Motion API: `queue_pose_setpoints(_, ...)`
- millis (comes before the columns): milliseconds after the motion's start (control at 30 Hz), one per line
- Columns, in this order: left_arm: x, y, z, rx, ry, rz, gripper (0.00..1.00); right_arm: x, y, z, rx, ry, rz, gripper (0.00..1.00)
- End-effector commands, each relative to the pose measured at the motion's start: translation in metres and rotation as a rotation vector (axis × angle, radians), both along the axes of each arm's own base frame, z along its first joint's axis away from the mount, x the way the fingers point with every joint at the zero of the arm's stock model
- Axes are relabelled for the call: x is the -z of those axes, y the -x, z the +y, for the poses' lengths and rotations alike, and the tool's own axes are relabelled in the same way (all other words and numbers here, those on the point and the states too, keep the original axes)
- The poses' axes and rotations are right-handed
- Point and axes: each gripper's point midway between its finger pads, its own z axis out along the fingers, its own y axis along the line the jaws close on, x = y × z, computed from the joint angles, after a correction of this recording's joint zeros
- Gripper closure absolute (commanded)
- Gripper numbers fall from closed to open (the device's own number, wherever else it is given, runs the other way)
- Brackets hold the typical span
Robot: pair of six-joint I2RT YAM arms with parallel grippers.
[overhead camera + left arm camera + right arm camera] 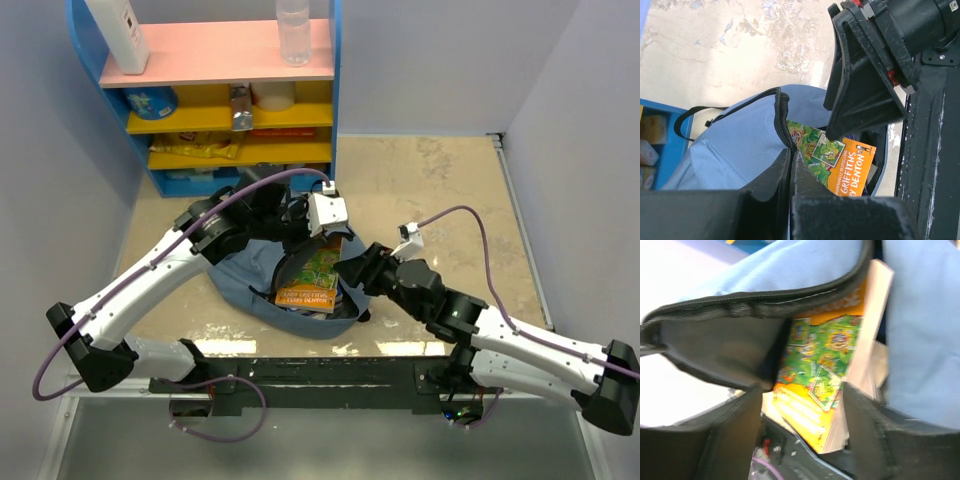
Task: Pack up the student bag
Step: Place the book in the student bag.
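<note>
We are judging the book (pixel 312 275) nearly stowed in the bag (pixel 735 145): left gripper (pixel 791 157) pinching the zip rim, right gripper (pixel 801 390) spread loose around it, needing a clean withdrawal next.

Grey walls (pixel 450 60) — beige marbled tabletop (pixel 430 180), colourful shelf unit (pixel 220 50) at back.

On the orange cover of the book (pixel 852 164), I read "GRIFFITHS" and "DENTON" in white capitals, with smaller "BESTSELLING" beside them.
</note>
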Motion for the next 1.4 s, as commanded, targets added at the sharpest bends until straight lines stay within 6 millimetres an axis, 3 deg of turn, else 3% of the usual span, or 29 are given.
queue_pose_setpoints(0, -0.047, 0.002, -0.021, 0.052, 0.151, -0.06, 1.0, 0.03, -0.009, -0.012, 0.061, 0.135, 0.02, 0.46)
queue_pose_setpoints(33, -0.047, 0.002, -0.02, 0.053, 0.15, -0.059, 1.0, 0.041, -0.012, -0.009, 0.065, 0.167, 0.034, 0.55)
queue_pose_setpoints(233, -0.05, 0.013, -0.017, 0.09, 0.156, -0.054, 1.0, 0.051, -0.036, 0.011, 0.095, 0.231, 0.0, 0.8)
queue_pose_setpoints(467, -0.052, 0.021, -0.021, 0.131, 0.17, -0.025, 1.0, 0.034, -0.04, 0.069, -0.03, 0.104, -0.033, 0.92)
queue_pose_setpoints(600, -0.057, 0.02, -0.025, 0.135, 0.187, -0.02, 1.0, 0.024, -0.036, 0.072, -0.05, 0.086, -0.036, 0.93)
queue_pose_setpoints(667, -0.056, 0.019, -0.025, 0.133, 0.185, -0.023, 1.0, 0.029, -0.034, 0.053, -0.006, 0.134, -0.023, 0.8)
queue_pose_setpoints(700, -0.052, 0.017, -0.025, 0.127, 0.175, -0.021, 0.95, 0.008, -0.031, 0.041, 0.013, 0.097, -0.053, 0.75)
queue_pose_setpoints(767, -0.046, 0.014, -0.024, 0.114, 0.165, -0.019, 0.88, 0.011, -0.023, 0.018, 0.038, 0.129, -0.05, 0.6)
queue_pose_setpoints(800, -0.046, 0.014, -0.025, 0.112, 0.17, -0.018, 0.85, -0.006, -0.019, 0.004, 0.061, 0.092, -0.081, 0.54)
queue_pose_setpoints(833, -0.046, 0.013, -0.026, 0.103, 0.172, -0.009, 0.81, -0.007, -0.015, -0.004, 0.062, 0.098, -0.085, 0.39)
queue_pose_setpoints(867, -0.046, 0.016, -0.027, 0.116, 0.176, -0.001, 0.77, -0.002, -0.009, -0.011, 0.056, 0.119, -0.081, 0.33)
queue_pose_setpoints(900, -0.046, 0.017, -0.028, 0.126, 0.179, 0.005, 0.74, -0.005, -0.007, -0.016, 0.055, 0.121, -0.092, 0.1)
queue_pose_setpoints(933, -0.046, 0.019, -0.029, 0.139, 0.178, 0.01, 0.72, -0.014, -0.001, -0.021, 0.04, 0.113, -0.12, 0.01)
queue_pose_setpoints(967, -0.05, 0.022, -0.032, 0.163, 0.189, 0.019, 0.71, -0.021, 0.0, -0.022, 0.036, 0.102, -0.131, 0.01)
queue_pose_setpoints(1000, -0.051, 0.023, -0.033, 0.171, 0.189, 0.029, 0.63, -0.027, 0.002, -0.023, 0.034, 0.084, -0.131, 0.01)
queue_pose_setpoints(1067, -0.057, 0.023, -0.036, 0.182, 0.194, 0.024, 0.5, -0.066, 0.008, -0.018, -0.013, 0.004, -0.218, 0.02)
queue_pose_setpoints(1100, -0.059, 0.022, -0.034, 0.173, 0.186, 0.019, 0.3, -0.077, 0.009, -0.017, -0.027, -0.004, -0.244, 0.01)
queue_pose_setpoints(1200, -0.075, 0.001, -0.021, 0.092, 0.171, -0.031, 0.18, -0.108, 0.011, -0.006, -0.099, 0.068, -0.301, 0.02)
queue_pose_setpoints(1233, -0.08, -0.028, 0.002, -0.01, 0.184, -0.029, 0.16, -0.107, 0.014, -0.008, -0.112, 0.142, -0.312, 0.02)
queue_pose_setpoints(1267, -0.088, -0.039, 0.015, -0.033, 0.2, -0.014, 0.13, -0.133, 0.016, -0.008, -0.112, 0.128, -0.356, 0.01)
queue_pose_setpoints(1300, -0.088, -0.053, 0.031, -0.076, 0.199, -0.008, 0.11, -0.142, 0.018, -0.007, -0.12, 0.134, -0.385, 0.01)
queue_pose_setpoints(1333, -0.086, -0.082, 0.067, -0.171, 0.183, -0.031, 0.1, -0.145, 0.021, -0.006, -0.143, 0.179, -0.407, 0.01)
queue_pose_setpoints(1367, -0.078, -0.088, 0.083, -0.193, 0.18, -0.013, 0.09, -0.165, 0.02, 0.0, -0.156, 0.184, -0.426, 0.01)
